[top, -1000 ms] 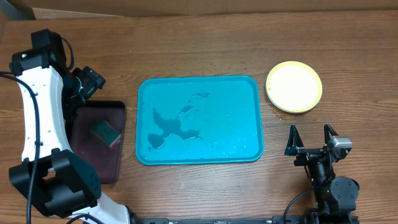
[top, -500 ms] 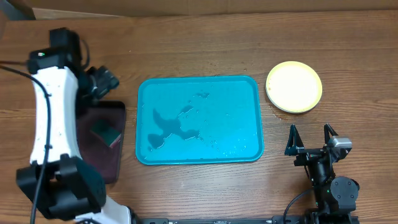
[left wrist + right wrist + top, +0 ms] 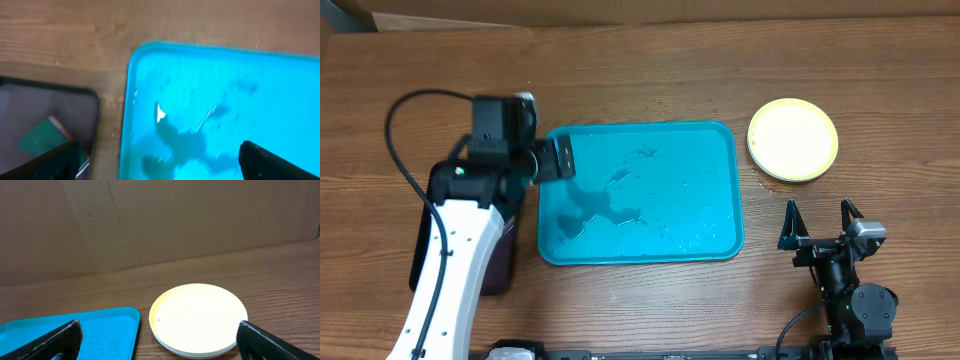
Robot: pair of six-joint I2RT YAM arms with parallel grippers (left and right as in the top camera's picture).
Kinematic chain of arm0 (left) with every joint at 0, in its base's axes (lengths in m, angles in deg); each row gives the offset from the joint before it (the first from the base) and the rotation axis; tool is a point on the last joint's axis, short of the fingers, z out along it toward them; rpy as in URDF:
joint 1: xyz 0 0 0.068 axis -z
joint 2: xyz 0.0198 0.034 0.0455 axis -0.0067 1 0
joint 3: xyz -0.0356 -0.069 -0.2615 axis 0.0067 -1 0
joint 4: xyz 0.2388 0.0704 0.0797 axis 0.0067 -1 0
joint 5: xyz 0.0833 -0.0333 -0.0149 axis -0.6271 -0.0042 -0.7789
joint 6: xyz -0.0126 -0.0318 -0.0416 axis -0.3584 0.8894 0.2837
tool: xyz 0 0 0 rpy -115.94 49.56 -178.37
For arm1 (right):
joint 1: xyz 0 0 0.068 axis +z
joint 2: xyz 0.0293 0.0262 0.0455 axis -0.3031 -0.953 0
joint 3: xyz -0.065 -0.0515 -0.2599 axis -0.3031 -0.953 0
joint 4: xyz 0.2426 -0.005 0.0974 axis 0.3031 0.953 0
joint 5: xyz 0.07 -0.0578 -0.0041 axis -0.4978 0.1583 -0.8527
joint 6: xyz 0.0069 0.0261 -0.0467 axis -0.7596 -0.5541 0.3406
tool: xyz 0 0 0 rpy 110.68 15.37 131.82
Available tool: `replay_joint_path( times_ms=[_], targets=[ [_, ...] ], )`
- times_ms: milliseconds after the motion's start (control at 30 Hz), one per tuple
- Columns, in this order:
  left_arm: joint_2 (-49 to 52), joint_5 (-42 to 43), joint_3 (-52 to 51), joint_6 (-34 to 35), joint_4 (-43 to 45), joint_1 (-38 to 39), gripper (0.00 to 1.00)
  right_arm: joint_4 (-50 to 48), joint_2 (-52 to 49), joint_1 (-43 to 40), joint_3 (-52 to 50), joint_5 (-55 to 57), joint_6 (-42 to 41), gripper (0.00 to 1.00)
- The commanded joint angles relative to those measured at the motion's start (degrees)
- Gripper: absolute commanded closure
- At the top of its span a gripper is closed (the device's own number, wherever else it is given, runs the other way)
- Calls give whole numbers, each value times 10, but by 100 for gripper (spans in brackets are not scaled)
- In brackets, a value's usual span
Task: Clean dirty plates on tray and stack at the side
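Reaching with the left arm (image 3: 450, 250) from the lower left edge of the overhead frame toward centre-left, bending rightward at the wrist. Hovering the left gripper (image 3: 540, 163) above the upper-left corner of the teal tray (image 3: 700, 160), with the fingers spread wide and nothing between them. In the left wrist view, framing that wet corner between one finger at lower left and the other at lower right. Covering much of the dark tray (image 3: 45, 107), lying left of the teal one with a green sponge (image 3: 42, 137) in it. Keeping the right arm folded at lower right, pointing the right gripper (image 3: 817, 225) toward the top of the frame, fingers likewise apart and gripping nothing. Showing the stacked plates (image 3: 792, 140), yellow-green uppermost, on the wooden table (image 3: 650, 60) at upper right. Lying just beyond the tray's upper-right corner, clear of its rim, directly ahead of the right gripper and well apart from the left one.
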Motion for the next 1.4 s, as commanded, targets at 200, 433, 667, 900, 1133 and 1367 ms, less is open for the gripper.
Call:
replay_joint_path(
  times_ms=[200, 433, 667, 900, 1133, 1367],
  targets=[
    [-16, -4, -81, -63, 17, 3, 0, -3, 6, 3, -6, 5, 2, 0],
    [-92, 2, -183, -62, 156, 3, 0, -3, 6, 3, -6, 5, 2, 0],
    [-201, 2, -324, -60, 279, 3, 0, -3, 6, 3, -6, 5, 2, 0],
    [-351, -20, -440, -60, 327, 3, 0, -3, 6, 3, -6, 5, 2, 0],
    [-461, -52, -514, -61, 398, 3, 0, -3, 6, 3, -6, 5, 2, 0],
    [-534, -67, -572, -63, 479, 3, 0, -3, 6, 3, -6, 5, 2, 0]
  ],
)
